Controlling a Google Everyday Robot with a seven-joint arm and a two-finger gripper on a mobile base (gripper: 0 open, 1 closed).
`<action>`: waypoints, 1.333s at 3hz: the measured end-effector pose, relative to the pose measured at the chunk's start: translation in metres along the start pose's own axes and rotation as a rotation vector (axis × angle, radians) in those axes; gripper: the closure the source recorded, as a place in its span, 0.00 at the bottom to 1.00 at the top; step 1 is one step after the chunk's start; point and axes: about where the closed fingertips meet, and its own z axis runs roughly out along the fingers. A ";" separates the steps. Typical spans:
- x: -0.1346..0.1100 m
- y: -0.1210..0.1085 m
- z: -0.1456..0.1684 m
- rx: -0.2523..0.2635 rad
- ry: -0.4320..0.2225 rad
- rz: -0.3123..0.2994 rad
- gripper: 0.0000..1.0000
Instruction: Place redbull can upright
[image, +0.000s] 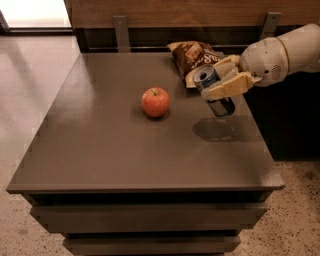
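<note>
- Right of centre, the gripper (214, 86) comes in from the right edge on a smooth white rounded arm (282, 54), and its beige fingers (231, 86) are clamped on the redbull can (206, 76).
- The slim metal cylinder is tilted, with its shiny silver top leaning toward the upper left.
- The can's dark lower end hangs just above a soft shadow (216, 129) on the tabletop (110, 145).
- The tabletop is a flat, matte grey-brown slab.
- A round, glossy red apple (155, 102) sits at centre, well apart from the can.
- A crinkled brown chip bag (192, 57) lies behind, at upper centre, near the can's top.
</note>
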 end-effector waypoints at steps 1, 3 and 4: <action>0.006 -0.004 0.002 -0.040 -0.111 0.020 1.00; 0.022 -0.018 0.003 -0.086 -0.277 0.044 1.00; 0.028 -0.024 0.003 -0.101 -0.333 0.045 1.00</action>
